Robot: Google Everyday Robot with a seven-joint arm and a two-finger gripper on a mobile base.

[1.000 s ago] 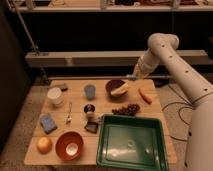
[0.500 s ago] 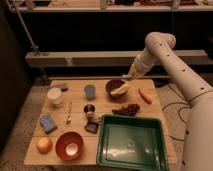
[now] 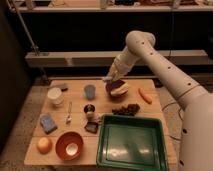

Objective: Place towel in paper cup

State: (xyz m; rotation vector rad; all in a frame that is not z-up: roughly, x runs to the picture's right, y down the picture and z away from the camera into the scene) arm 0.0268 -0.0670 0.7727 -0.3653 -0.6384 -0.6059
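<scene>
White arm (image 3: pixel 160 65) reaches down from the upper right over the wooden table (image 3: pixel 75 100). Green tray (image 3: pixel 130 142) occupies the front right. Dark bowl (image 3: pixel 114 86) sits rear centre, with the paper cup (image 3: pixel 55 96) well left of it. Gripper (image 3: pixel 111 77) hangs just above the bowl's rim; its state cannot be determined. A pale yellow thing in the bowl is possibly a banana (image 3: pixel 121 90).
</scene>
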